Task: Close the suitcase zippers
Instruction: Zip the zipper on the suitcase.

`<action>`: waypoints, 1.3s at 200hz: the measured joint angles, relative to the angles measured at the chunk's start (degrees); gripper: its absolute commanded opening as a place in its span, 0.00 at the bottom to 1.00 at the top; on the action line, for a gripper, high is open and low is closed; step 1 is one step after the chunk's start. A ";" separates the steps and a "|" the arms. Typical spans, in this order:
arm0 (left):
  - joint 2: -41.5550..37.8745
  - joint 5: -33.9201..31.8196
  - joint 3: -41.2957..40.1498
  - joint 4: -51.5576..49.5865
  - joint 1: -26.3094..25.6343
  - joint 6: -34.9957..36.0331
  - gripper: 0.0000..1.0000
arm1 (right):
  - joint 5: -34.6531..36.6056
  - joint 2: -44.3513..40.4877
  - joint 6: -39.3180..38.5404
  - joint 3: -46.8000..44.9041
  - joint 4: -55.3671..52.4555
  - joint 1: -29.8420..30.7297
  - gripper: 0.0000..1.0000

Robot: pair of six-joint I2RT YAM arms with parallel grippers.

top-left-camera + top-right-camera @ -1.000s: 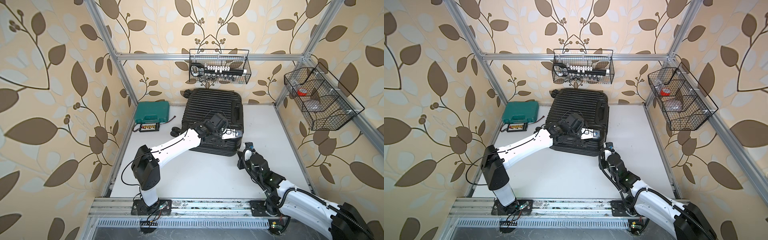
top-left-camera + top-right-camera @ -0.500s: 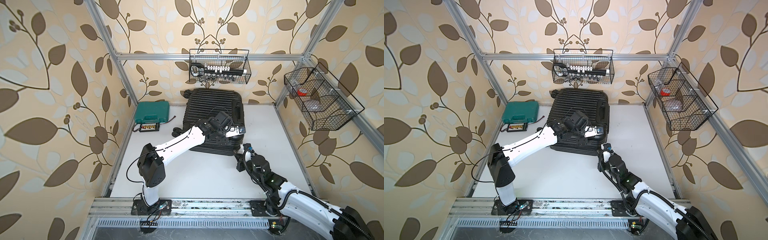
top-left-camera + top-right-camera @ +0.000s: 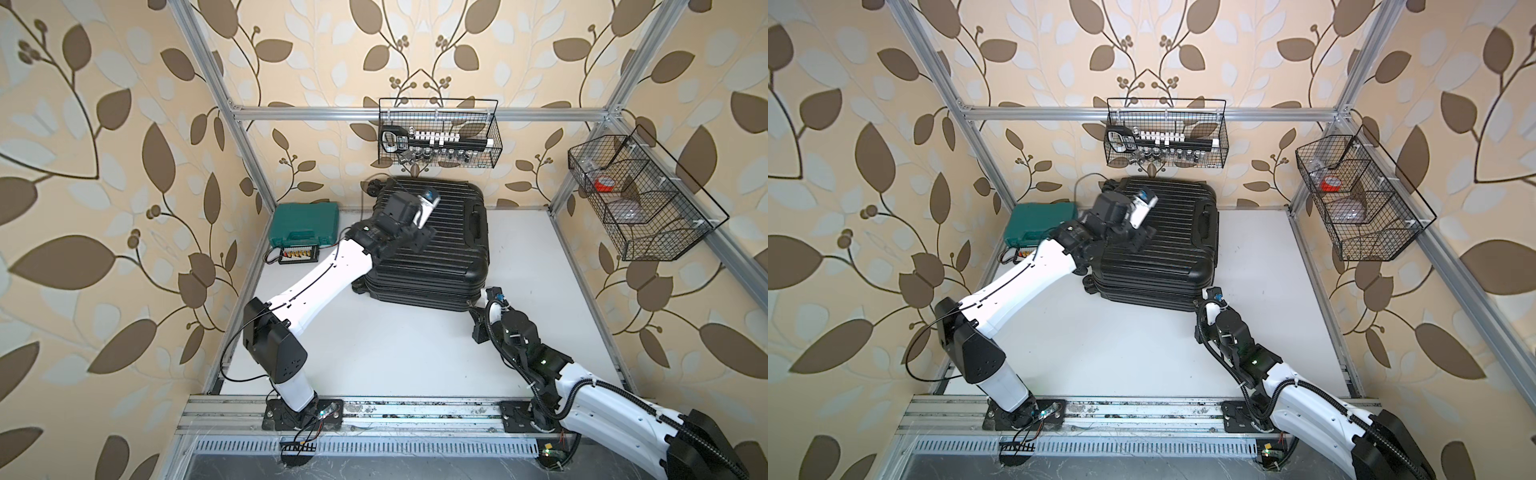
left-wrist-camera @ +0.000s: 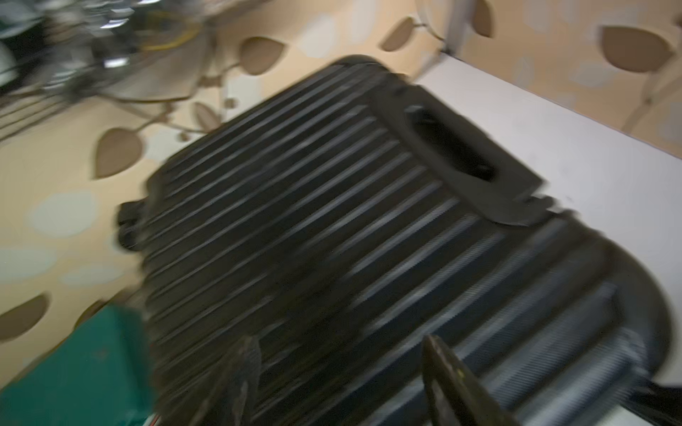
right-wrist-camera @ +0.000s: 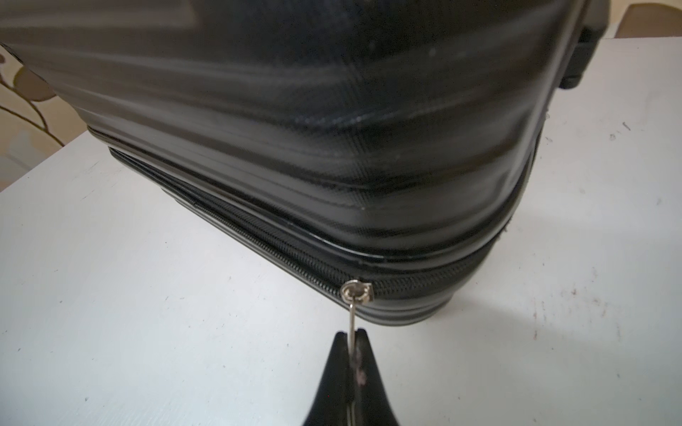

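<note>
Suitcase (image 3: 451, 259) on white tabletop (image 3: 395, 349), leaf-wallpapered walls (image 3: 124, 124)

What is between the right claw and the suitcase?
A thin metal zipper pull, pinched in the right claw and joined to the silver slider on the suitcase. The right wrist view shows it.

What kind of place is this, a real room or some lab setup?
Probably a lab robot cell dressed as a room: a left arm and a right arm bolted to a rail, leaf wallpaper inside an aluminium frame, and a suitcase on a white table.
</note>
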 measured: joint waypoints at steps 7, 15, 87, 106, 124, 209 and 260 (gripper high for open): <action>-1.38 -0.63 -1.44 0.20 3.02 -2.62 0.58 | 0.00 0.00 0.00 0.00 0.00 0.00 0.00; -2.80 -1.51 -3.26 0.15 6.25 -5.18 0.58 | 0.00 0.00 0.00 0.00 0.00 0.00 0.00; -2.21 0.42 -8.37 -9.42 21.97 -17.49 0.33 | -0.04 0.07 -0.09 0.02 0.00 0.02 0.00; 0.13 4.17 -8.46 -11.30 21.84 -17.29 0.34 | -0.04 0.17 -0.28 0.13 0.00 0.02 0.00; 2.38 7.17 -8.46 -12.79 21.53 -16.94 0.34 | -0.09 0.20 -0.35 0.22 -0.02 0.00 0.00; 8.13 19.50 -6.93 -17.20 21.11 -16.63 0.28 | -4.33 2.12 -2.91 0.98 0.76 0.00 0.00; 3.34 20.98 -13.20 -15.54 19.19 -19.47 0.27 | -7.87 5.29 -5.09 2.84 1.49 1.16 0.00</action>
